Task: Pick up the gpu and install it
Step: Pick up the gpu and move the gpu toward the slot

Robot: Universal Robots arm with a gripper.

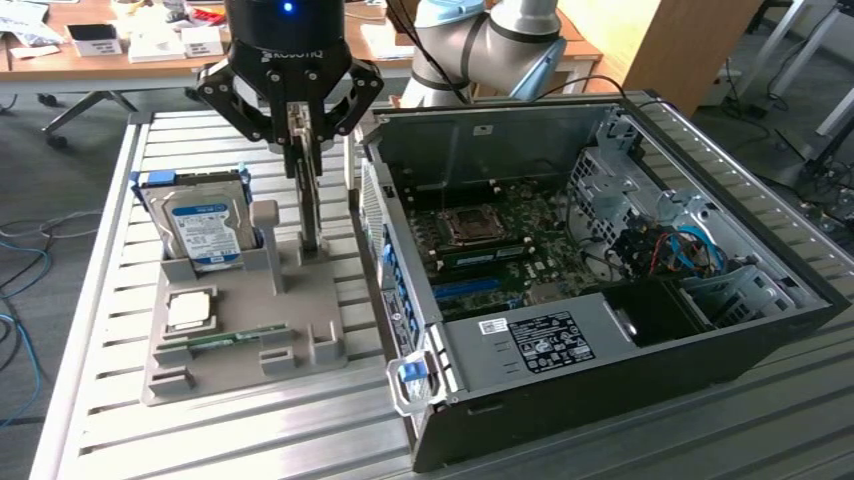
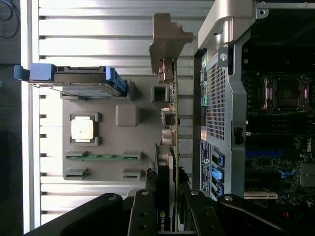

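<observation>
The gpu stands on edge as a thin upright card, its lower end down at the grey fixture. My gripper hangs straight above it, fingers shut on the card's upper edge. The wrist view looks along the gpu edge-on: a thin green and dark strip runs from between my gripper's fingers toward the card's metal bracket. Whether the card's lower end still rests in its slot I cannot tell.
The fixture also holds an upright hard drive, a square silver chip and a green memory stick. The open computer case lies close beside it on the exterior view's right, motherboard exposed. All sit on a slatted metal table.
</observation>
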